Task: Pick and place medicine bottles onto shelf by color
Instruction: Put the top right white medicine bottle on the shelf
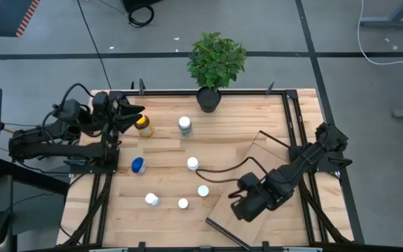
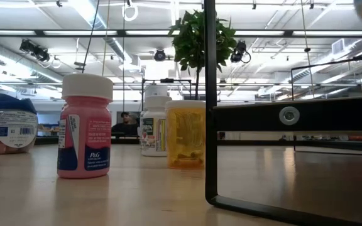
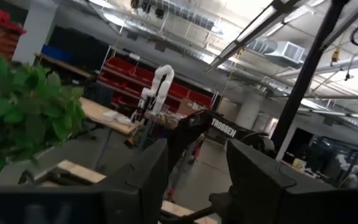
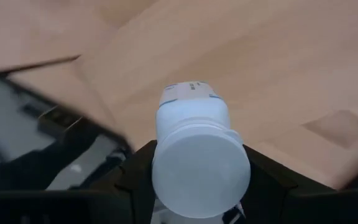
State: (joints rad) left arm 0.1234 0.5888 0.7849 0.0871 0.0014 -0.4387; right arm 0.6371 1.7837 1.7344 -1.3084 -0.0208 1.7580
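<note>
— Grip: right hand (image 1: 242,207) clamped on white bottle (image 4: 197,155), low over shelf (image 1: 271,150) at near right of desk (image 1: 166,148). Fingers pressed on both sides just behind the cap, cap end towards the wrist camera.

— Handling?

— Probably light, rigid plastic. Smooth round wall, so likely to slip or twist under a loose pinch. Not fragile. Best taken across the body below the cap, squarely, as shown here.

— Left hand (image 1: 131,115)?

— Waiting at far left, fingers spread, nothing between them. High above the desk.

— Remaining bottles?

— Upright on bare desk, left of shelf: green-labelled white one (image 1: 185,126) far, blue-capped bottle (image 1: 138,165) at left, four white-capped ones (image 1: 192,164) mid to near. None yet on shelf, by the overhead view.

— Caution for the amber one?

— Larger, possibly heavier; wider opening needed, hold taken mid-body. Potted plant (image 1: 217,59) at far edge, well clear.
</note>
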